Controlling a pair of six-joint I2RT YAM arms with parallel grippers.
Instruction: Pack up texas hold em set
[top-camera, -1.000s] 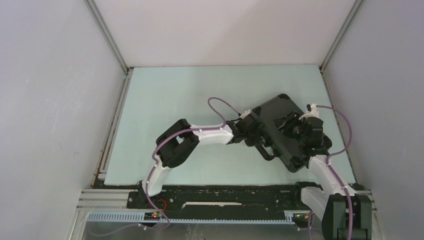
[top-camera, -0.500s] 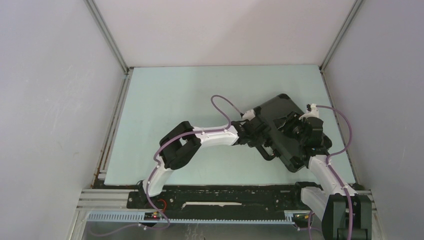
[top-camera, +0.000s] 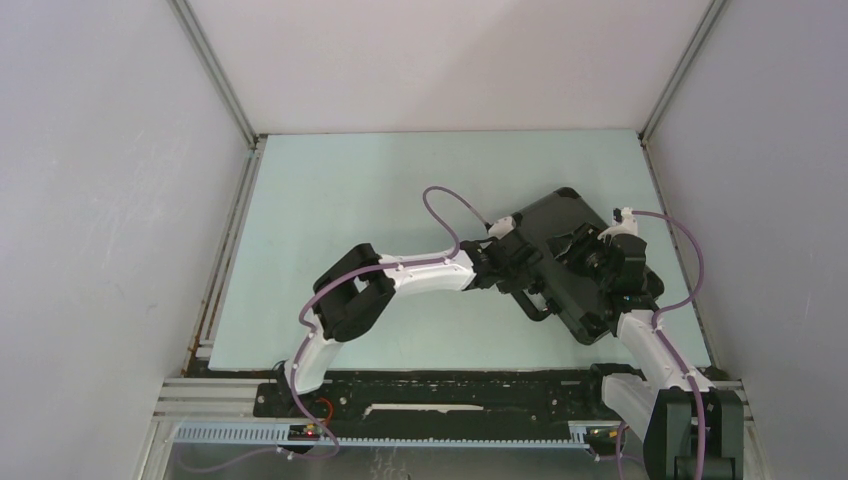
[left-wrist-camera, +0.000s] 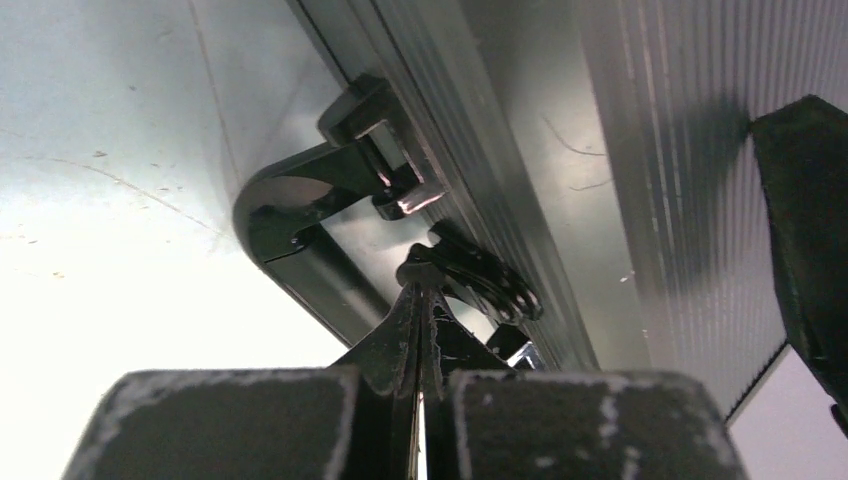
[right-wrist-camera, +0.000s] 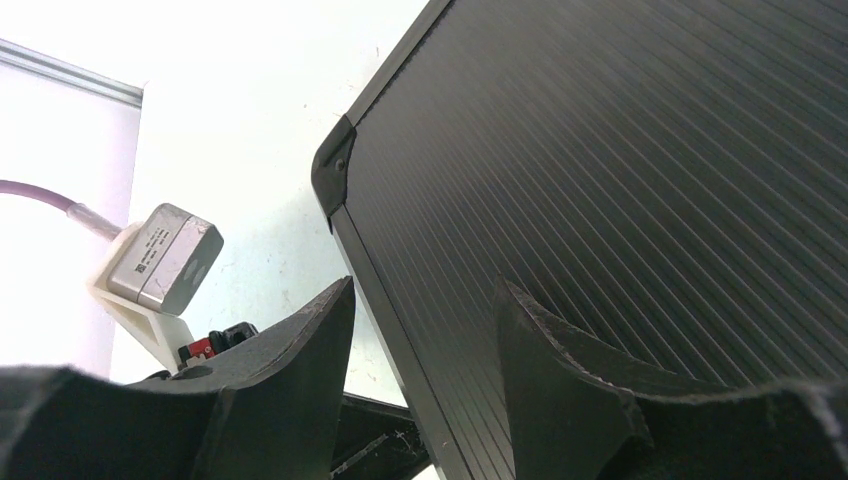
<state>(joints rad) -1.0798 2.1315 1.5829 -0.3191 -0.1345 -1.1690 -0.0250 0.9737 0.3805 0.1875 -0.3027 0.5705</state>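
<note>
The texas hold em set shows only as its closed black ribbed case (top-camera: 556, 215) lying flat at the right of the table. Its contents are hidden. My left gripper (top-camera: 527, 268) is shut, with nothing between its fingers. In the left wrist view its tips (left-wrist-camera: 422, 275) touch a latch (left-wrist-camera: 480, 282) on the case's side (left-wrist-camera: 560, 150), next to the glossy black handle (left-wrist-camera: 290, 215). My right gripper (top-camera: 585, 262) is open above the lid. In the right wrist view (right-wrist-camera: 425, 300) one finger is over the ribbed lid (right-wrist-camera: 620, 150) and the other is beyond the case's edge.
The pale green table (top-camera: 380, 200) is enclosed by white walls at the left, back and right. The case lies near the right wall. The left arm's wrist camera (right-wrist-camera: 165, 255) shows close beside the case in the right wrist view.
My left arm has barely moved, keeping its shut gripper up against the case's handle side. The right arm and the case have not moved.
</note>
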